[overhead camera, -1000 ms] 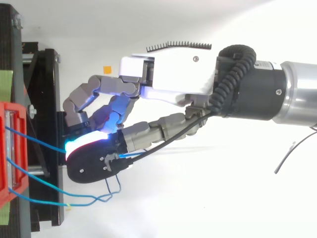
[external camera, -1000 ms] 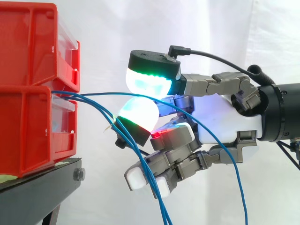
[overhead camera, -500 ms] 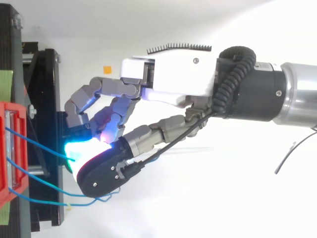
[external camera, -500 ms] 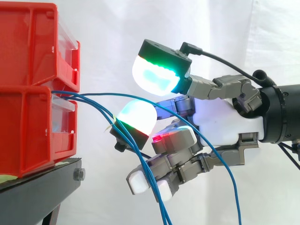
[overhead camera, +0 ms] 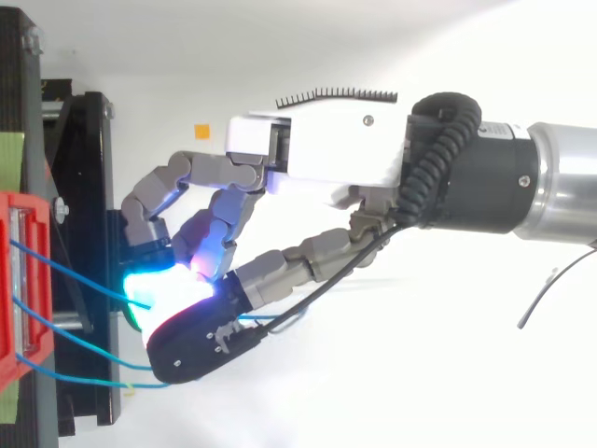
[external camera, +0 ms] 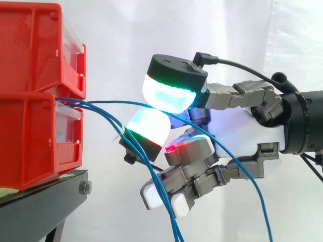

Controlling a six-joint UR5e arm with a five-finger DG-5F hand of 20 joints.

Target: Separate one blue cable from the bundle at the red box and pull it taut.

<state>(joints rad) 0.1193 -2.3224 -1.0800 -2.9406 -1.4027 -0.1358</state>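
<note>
dropping back from where it was lifted half a second ago, the upper pad (external camera: 171,96) is closing onto the lower one, so the hand (external camera: 242,133) is narrowly pinching one blue cable (external camera: 108,102), holding it above the bundle (external camera: 136,151) that is hanging from the red box (external camera: 30,141).

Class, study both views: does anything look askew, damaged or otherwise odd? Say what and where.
Nothing looks damaged or spilled. The blue cables leaving the red bins hang slack: one arcs across the hand and droops below it, the others drop steeply beneath it, so none is taut yet.
</note>
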